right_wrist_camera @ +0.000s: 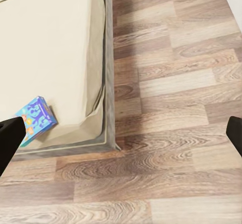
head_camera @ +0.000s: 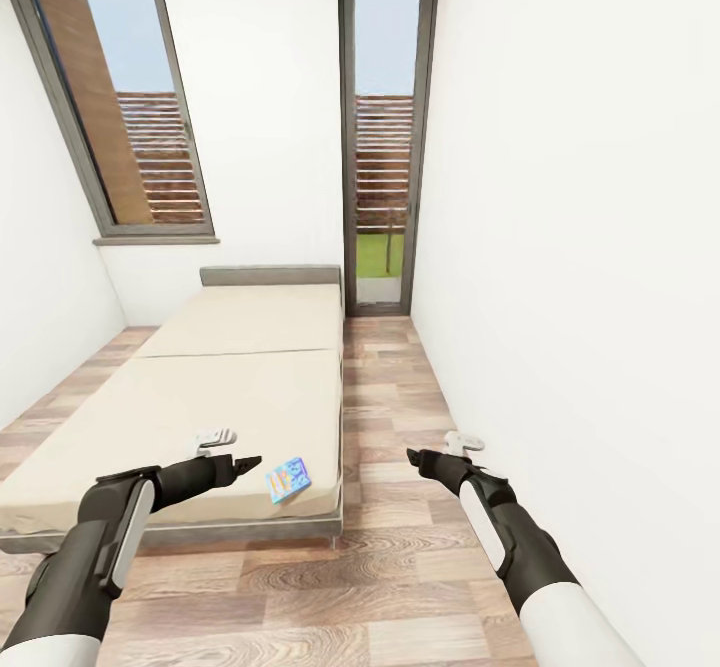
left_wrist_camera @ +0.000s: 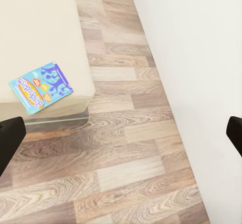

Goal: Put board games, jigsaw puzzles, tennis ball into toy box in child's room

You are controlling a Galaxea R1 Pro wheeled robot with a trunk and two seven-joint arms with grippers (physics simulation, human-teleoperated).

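Observation:
A small blue board game (head_camera: 288, 479) with cartoon print lies flat on the near right corner of the bed (head_camera: 240, 397), a cream mattress on a dark grey frame. My left gripper (head_camera: 245, 464) hovers open just left of the box, above the mattress edge. In the left wrist view the board game (left_wrist_camera: 41, 87) rests on the bed (left_wrist_camera: 35, 27), beyond the wide-apart fingers. My right gripper (head_camera: 412, 457) hangs open over the floor to the right of the bed. The right wrist view catches the board game (right_wrist_camera: 34, 119) at the bed (right_wrist_camera: 50, 48) corner. The table, toy box, jigsaw puzzles and tennis ball are out of view.
A strip of wood floor (head_camera: 390, 397) runs between the bed and the white wall (head_camera: 580, 297) on the right. A tall glass door (head_camera: 385, 147) closes the far end of that strip. A window (head_camera: 120, 97) sits in the wall behind the bed.

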